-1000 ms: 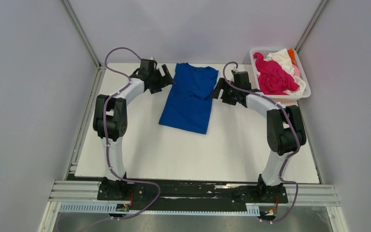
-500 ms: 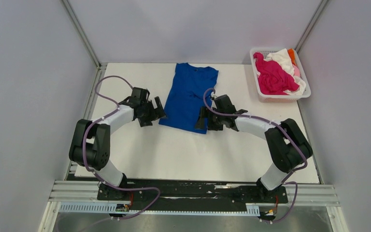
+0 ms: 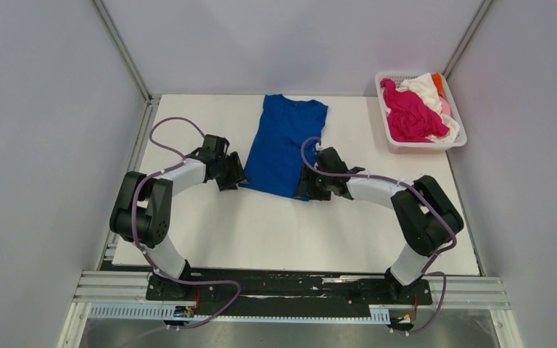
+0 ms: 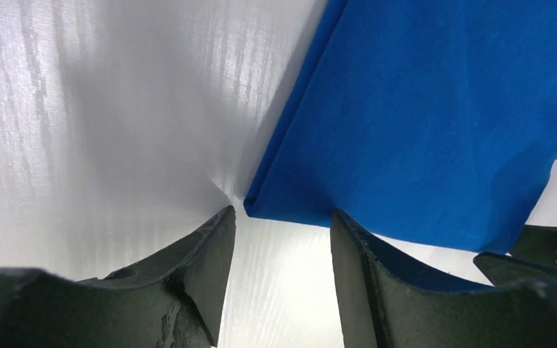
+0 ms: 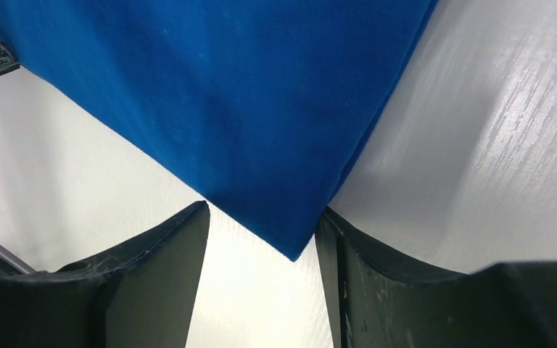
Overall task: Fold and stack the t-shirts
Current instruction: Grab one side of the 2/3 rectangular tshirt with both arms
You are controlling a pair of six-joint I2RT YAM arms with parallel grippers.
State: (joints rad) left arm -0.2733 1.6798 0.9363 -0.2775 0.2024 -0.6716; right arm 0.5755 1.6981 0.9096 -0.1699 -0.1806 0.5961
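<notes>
A royal blue t-shirt [image 3: 284, 145] lies flat on the white table, sleeves folded in, collar at the far end. My left gripper [image 3: 236, 178] is open at the shirt's near left corner; in the left wrist view the corner [image 4: 254, 206] sits just ahead of the gap between the fingers [image 4: 210, 246]. My right gripper [image 3: 303, 190] is open at the near right corner; in the right wrist view the corner [image 5: 294, 250] reaches between the fingers [image 5: 181, 246]. Magenta [image 3: 410, 112], white [image 3: 422, 85], orange [image 3: 437, 83] and pink shirts lie heaped in the basket.
A white slatted plastic basket [image 3: 389, 141] stands at the table's far right corner. The white table [image 3: 290, 232] runs to a metal rail at the near edge. Grey walls close in left, right and behind.
Both arms came from the shirt's far shoulders down to its near hem. In the last half second each gripper closed in on its hem corner. The shirt has not moved.
</notes>
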